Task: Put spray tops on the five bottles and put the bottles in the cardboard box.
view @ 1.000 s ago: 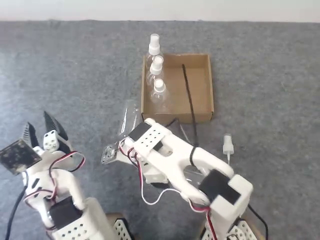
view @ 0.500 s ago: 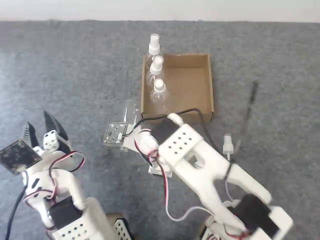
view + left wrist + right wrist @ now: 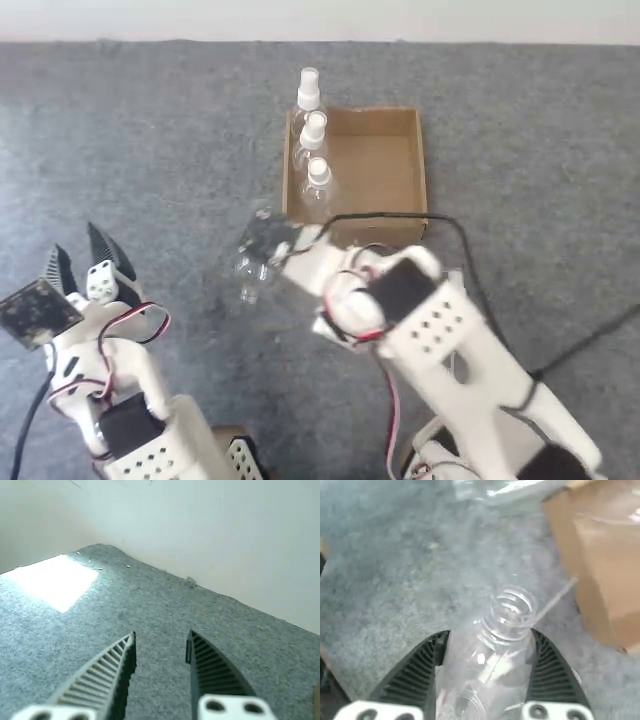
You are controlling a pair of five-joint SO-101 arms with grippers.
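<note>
Grey carpet [image 3: 150, 130] from edge to edge. Out on the left, the black toothed left claw [image 3: 161, 634] hangs with its jaws spread and nothing between them but bare floor. My guess is it's waiting for its share of the capping.

Across we go. The black toothed right claw [image 3: 489, 634] has its jaws clamped either side of a clear plastic bottle with a bare threaded neck [image 3: 506, 617]. The neck points out ahead of the fingertips, with no top on it. Gripping the body leaves the thread free, which I'd say is why it's held that way.

A second clear bottle [image 3: 506, 489] lies on the carpet beyond that neck. Just off the right claw's side is the brown open cardboard box [image 3: 420, 170]. One white-topped spray bottle [image 3: 318, 190] stands inside against the wall, with another capped bottle [image 3: 314, 135] behind it. A third capped bottle [image 3: 307, 92] stands just inside the far corner, away from the claw. Plenty left to do, I reckon.
</note>
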